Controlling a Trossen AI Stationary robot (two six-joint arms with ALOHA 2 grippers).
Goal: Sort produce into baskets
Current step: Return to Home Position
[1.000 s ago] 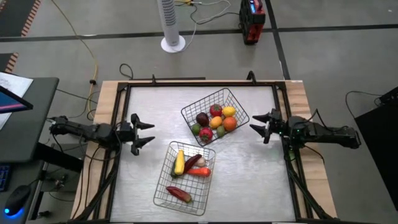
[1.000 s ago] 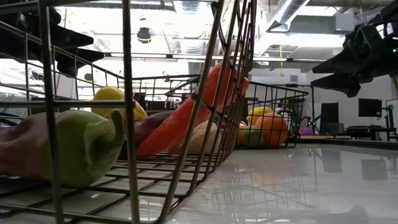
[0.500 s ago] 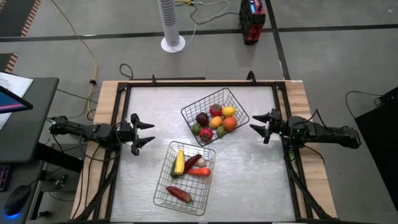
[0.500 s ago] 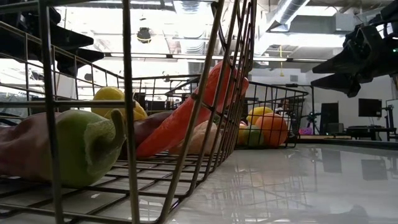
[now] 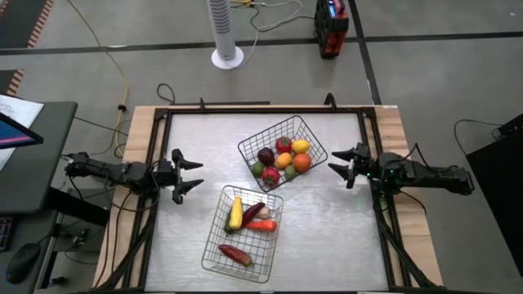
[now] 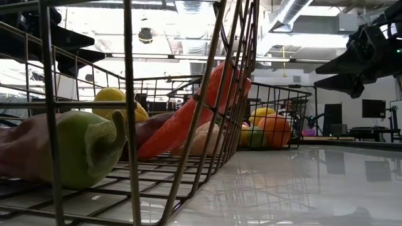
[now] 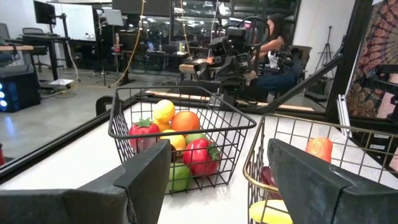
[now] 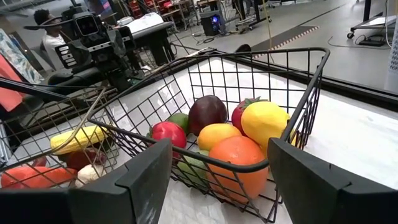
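Two wire baskets stand on the white table. The far basket [image 5: 282,151] holds round produce: maroon, red, yellow, orange and green pieces [image 8: 231,140]. The near basket [image 5: 242,233] holds long produce: a yellow one [image 5: 236,212], an orange one [image 5: 261,225], a red one [image 5: 234,255] and others. My left gripper [image 5: 190,175] is open and empty at the table's left side, above the table. My right gripper [image 5: 338,164] is open and empty at the table's right side, facing the far basket.
Black frame rails [image 5: 159,155] run along the table's edges. Bare table lies to the left and right of the baskets. A white fan base [image 5: 227,57] and a red device [image 5: 331,28] stand on the floor beyond the far edge. A person [image 7: 273,43] sits in the room behind.
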